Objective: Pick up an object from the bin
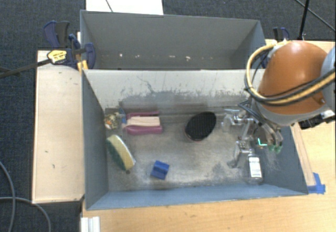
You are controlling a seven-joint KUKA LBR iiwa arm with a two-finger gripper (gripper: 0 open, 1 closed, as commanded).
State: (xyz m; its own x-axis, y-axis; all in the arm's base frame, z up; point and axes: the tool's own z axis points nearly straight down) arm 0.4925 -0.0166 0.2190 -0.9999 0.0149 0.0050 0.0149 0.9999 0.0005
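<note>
over at the right end of the bin (95, 136) the gripper (242, 153) hangs low, honestly can't tell if it's apart or together. small white oblong thing (255, 168) lies just beside it, black oval pad (200, 125) nearby.

4 loose things lie left of centre in the frame. A black oval object (200, 125) sits near the middle. To its left lies a pink and purple bar (143, 123), with a small mottled item (111, 119) just beside that bar's left end. Lower left, a yellow-and-green sponge (121, 153) lies tilted, and a blue cube (159, 169) sits near it, to its right.
</note>
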